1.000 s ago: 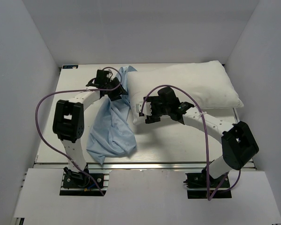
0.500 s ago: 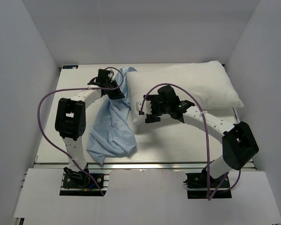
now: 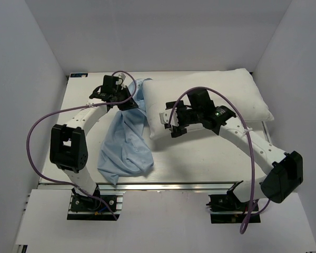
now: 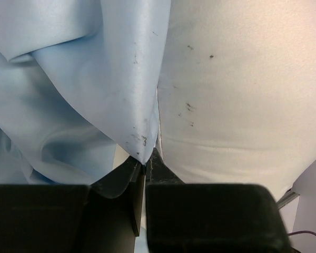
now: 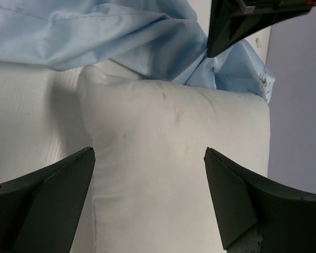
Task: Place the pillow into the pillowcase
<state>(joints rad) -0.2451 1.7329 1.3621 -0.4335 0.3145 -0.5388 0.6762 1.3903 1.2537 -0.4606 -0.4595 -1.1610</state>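
The plump white pillow lies at the table's back right. Beside its left end the wrinkled light-blue pillowcase trails toward the front edge. My left gripper is at the pillowcase's upper part, right next to the pillow's left end. In the left wrist view the left gripper is shut on a fold of the pillowcase, with the pillow beside it. My right gripper hovers over the pillow's near left corner. In the right wrist view the right gripper stands wide open above the pillow, holding nothing.
White walls enclose the table on the left, back and right. Purple cables loop off both arms. In the right wrist view, the left gripper's dark finger shows at the top above the pillowcase.
The left gripper has shut on the pillowcase fold, and its arm's elbow swung left. The right arm stretched out, raising its gripper, jaws a bit wider.
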